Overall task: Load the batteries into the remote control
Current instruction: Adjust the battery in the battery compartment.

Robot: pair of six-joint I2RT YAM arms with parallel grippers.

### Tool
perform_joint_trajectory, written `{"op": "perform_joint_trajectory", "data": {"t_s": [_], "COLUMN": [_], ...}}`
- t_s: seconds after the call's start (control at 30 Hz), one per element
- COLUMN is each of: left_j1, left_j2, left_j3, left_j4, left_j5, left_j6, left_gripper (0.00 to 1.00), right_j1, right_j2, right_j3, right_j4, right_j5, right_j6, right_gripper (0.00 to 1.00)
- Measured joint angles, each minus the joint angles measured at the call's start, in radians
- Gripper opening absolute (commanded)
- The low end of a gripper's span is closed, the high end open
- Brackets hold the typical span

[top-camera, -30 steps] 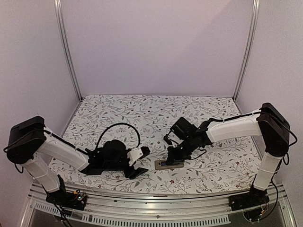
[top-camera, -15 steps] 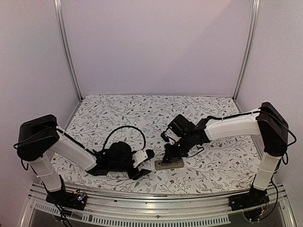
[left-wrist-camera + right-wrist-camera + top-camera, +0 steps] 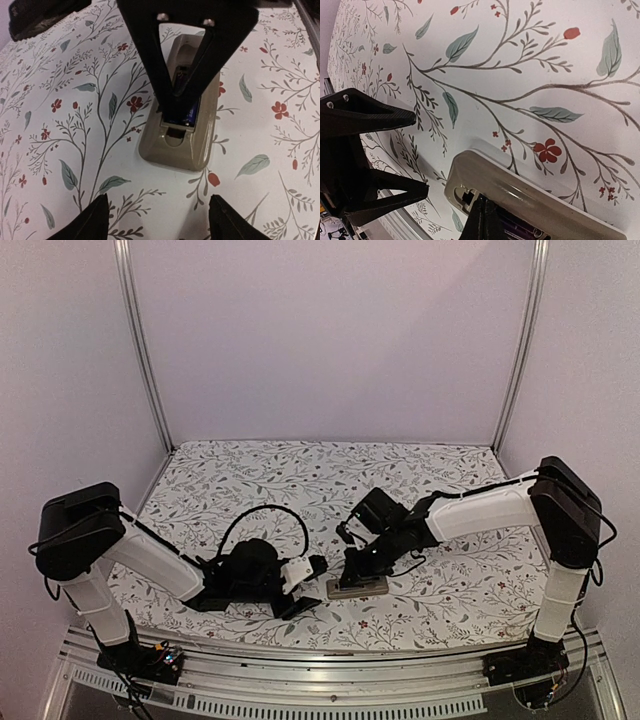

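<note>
Remote control (image 3: 358, 587) lies back-up on the floral counter (image 3: 250, 480), lower centre of the overhead frame, with its battery compartment open. The right claw (image 3: 349, 575) reaches in from the upper right, fingers pinched together and empty, its tip down in that compartment. In the left wrist view it is the dark wedge at top centre. A dark battery (image 3: 188, 114) sits in the slot just below the tip. The left claw (image 3: 305, 587), fingers apart and holding nothing, sits just left of the remote, facing it.
</note>
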Motion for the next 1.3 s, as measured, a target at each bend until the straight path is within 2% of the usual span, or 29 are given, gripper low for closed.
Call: {"op": "perform_joint_trajectory", "data": {"t_s": [0.27,0.7,1.3], "left_j1": [-0.001,-0.002,-0.002], "left_j2": [0.012,0.013,0.013], "left_j3": [0.010,0.018,0.019], "left_j4": [-0.001,-0.001,-0.004], "left_j5": [0.000,0.001,0.000], "left_j6": [0.002,0.008,0.008], "left_gripper": [0.68,0.67,0.66], "right_j1": [0.001,0.003,0.002], "right_j2": [-0.004,-0.027,-0.019], "right_j3": [-0.012,0.104,-0.016], "right_j4": [0.026,-0.109,-0.023], "right_j5": [0.000,0.009,-0.008], "right_j6": [-0.006,-0.050,-0.020], "right_gripper": [0.00,0.00,0.00]}}
